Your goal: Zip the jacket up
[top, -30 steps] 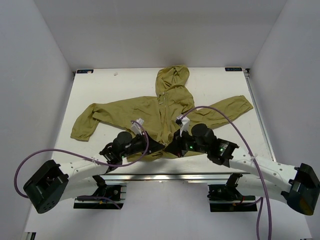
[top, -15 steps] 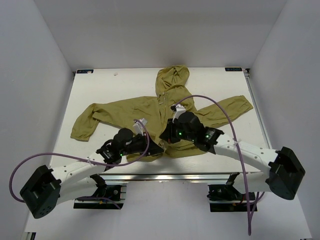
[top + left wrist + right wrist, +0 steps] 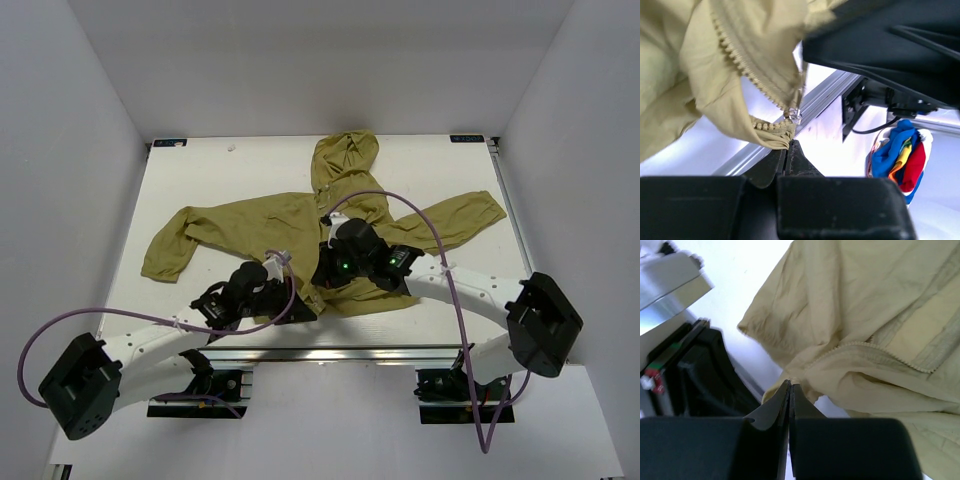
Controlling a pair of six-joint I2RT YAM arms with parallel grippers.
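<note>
We see the white tabletop (image 3: pixel 220 170) under both arms, w/ the olive jacket (image 3: pixel 290 225) spread across it, hood on the far side from the grippers & sleeves out to either side. The left gripper (image 3: pixel 788 146) has its fingers pressed together on the jacket's bottom edge. The right gripper (image 3: pixel 790 386), just beside it, is clamped on a fold of the same fabric. Zipper teeth (image 3: pixel 747 72) run up & away from the left gripper's tip.
</note>
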